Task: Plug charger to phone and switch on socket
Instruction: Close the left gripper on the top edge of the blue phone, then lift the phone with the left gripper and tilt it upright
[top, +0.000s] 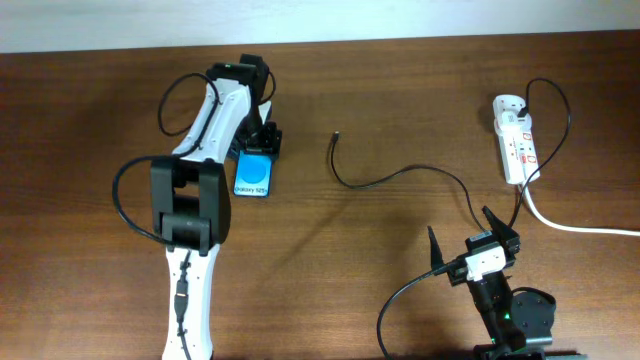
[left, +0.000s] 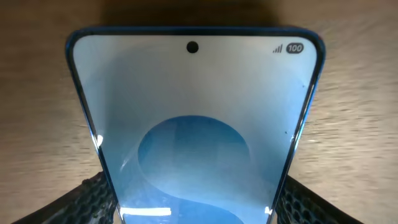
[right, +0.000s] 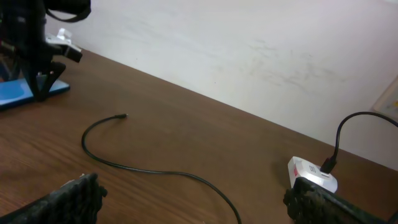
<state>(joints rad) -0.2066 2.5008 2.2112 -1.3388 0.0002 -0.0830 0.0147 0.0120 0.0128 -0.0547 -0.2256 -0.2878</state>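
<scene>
**Free plug tip lies far-left of the empty right gripper**

The phone (top: 253, 178) lies flat on the left side of the table, its long axis running near to far. The left gripper (top: 262, 140) stands over the phone's far end, closed onto its 2 long edges. In the left wrist view no gap shows at either of the pads (left: 81, 202).

The charger (right: 155, 173) snakes across the middle of the table. Its plug tip (top: 335, 134) sits just right of the phone, apart from it, and its last stretch runs near to far with the tip pointing far.

The right gripper (top: 468, 238) is spread wide and holds nothing. From it the tip lies well away to the far left, closer to the busy left arm. Picking up the tip therefore likely calls for a long reach from the right arm.

The socket (top: 514, 140) sits at the far right.
</scene>
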